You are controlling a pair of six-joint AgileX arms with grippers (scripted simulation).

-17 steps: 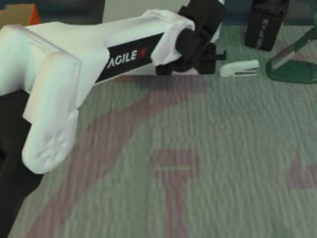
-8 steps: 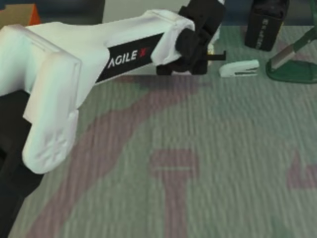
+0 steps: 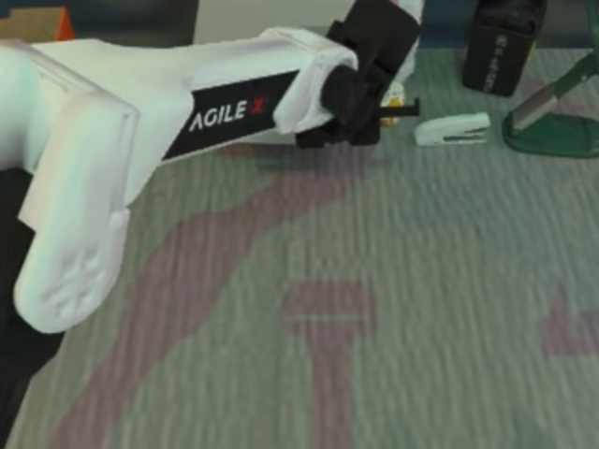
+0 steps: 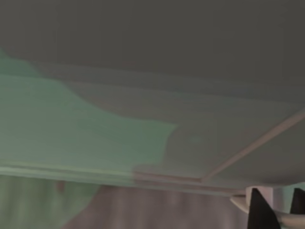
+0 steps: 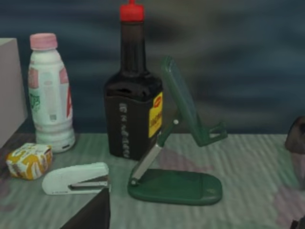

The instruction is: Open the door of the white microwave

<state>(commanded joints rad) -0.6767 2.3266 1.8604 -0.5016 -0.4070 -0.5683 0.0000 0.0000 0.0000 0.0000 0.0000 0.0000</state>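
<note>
The white microwave (image 3: 245, 17) stands at the table's far edge, mostly hidden under my left arm in the top view. Up close in the left wrist view, its door (image 4: 143, 119) fills the picture as a greyish window panel mirroring the table's pattern. My left gripper (image 4: 280, 211) holds a white piece at the door's edge between its black fingertips (image 4: 261, 212). From above, that gripper (image 3: 388, 101) sits right in front of the microwave. My right gripper (image 5: 195, 225) is parked outside the top view, open and holding nothing.
A white stapler (image 3: 452, 129), a dark sauce bottle (image 3: 505, 47) and a green phone stand (image 3: 552, 126) sit to the right of the microwave. A pink-capped white bottle (image 5: 50, 95) and a small yellow packet (image 5: 28, 161) stand nearby. An orange box (image 3: 42, 23) is at the far left.
My left arm has drawn back toward the left of the table, and its gripper has shifted slightly left and toward the front. The stapler, bottle and stand have not moved.
</note>
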